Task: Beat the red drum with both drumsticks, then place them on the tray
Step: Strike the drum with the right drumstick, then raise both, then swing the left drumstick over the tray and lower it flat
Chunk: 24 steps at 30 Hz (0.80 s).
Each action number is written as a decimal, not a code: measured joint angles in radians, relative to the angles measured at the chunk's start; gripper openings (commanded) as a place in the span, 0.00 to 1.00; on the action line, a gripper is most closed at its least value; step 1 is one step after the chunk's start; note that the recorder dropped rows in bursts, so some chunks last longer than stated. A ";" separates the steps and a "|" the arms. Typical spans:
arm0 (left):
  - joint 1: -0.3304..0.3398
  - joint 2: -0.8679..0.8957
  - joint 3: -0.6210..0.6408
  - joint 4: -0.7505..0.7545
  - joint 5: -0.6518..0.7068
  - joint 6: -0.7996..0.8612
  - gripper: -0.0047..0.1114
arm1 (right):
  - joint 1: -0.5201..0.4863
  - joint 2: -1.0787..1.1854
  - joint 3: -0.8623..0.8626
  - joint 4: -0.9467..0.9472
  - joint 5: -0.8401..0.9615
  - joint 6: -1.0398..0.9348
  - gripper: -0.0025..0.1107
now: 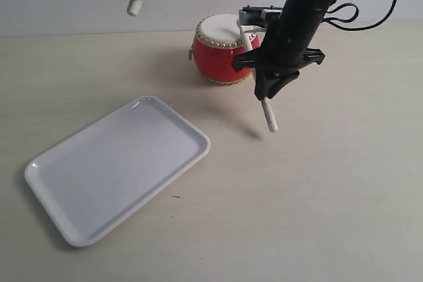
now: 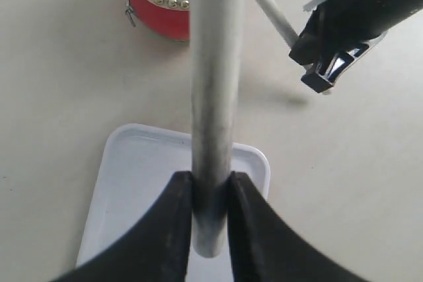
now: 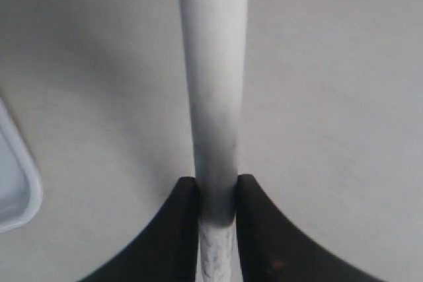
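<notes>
Red drum (image 1: 221,51) sits near the far edge of the counter (image 1: 330,196). My left fingers (image 2: 168,229) clench the left drumstick (image 2: 213,97); my right fingers (image 3: 165,242) clench the right drumstick (image 3: 215,97) beside the drum. White tray (image 1: 119,163) lies toward the near left corner.

Pale wooden tabletop (image 1: 330,196), perhaps grey wall (image 1: 66,4)

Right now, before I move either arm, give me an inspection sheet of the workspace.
Surface: pale table, matte.
Job's things: red drum upright at the back; white tray front left, nothing in it; left drumstick and right drumstick both held off the table.
Clutter: only a tiny dark speck near the tray.
Hands: left hand shut on its stick, raised high; right hand shut on its stick, beside the drum.
Cables: black cable loops by the right arm, off the table.
Surroundings: plain pale wall; nothing else seen.
</notes>
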 measured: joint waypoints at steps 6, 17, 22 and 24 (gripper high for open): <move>0.000 0.000 0.002 0.000 0.000 0.000 0.04 | 0.000 -0.171 0.002 -0.013 0.015 0.000 0.02; 0.000 0.000 0.234 0.047 -0.002 0.021 0.04 | 0.000 -0.407 0.002 -0.110 0.109 0.000 0.02; 0.000 0.000 0.363 0.099 -0.002 0.025 0.04 | 0.000 -0.417 0.002 -0.124 0.114 0.000 0.02; 0.000 0.000 0.422 0.119 -0.002 0.039 0.04 | 0.000 -0.417 0.002 -0.127 0.114 0.000 0.02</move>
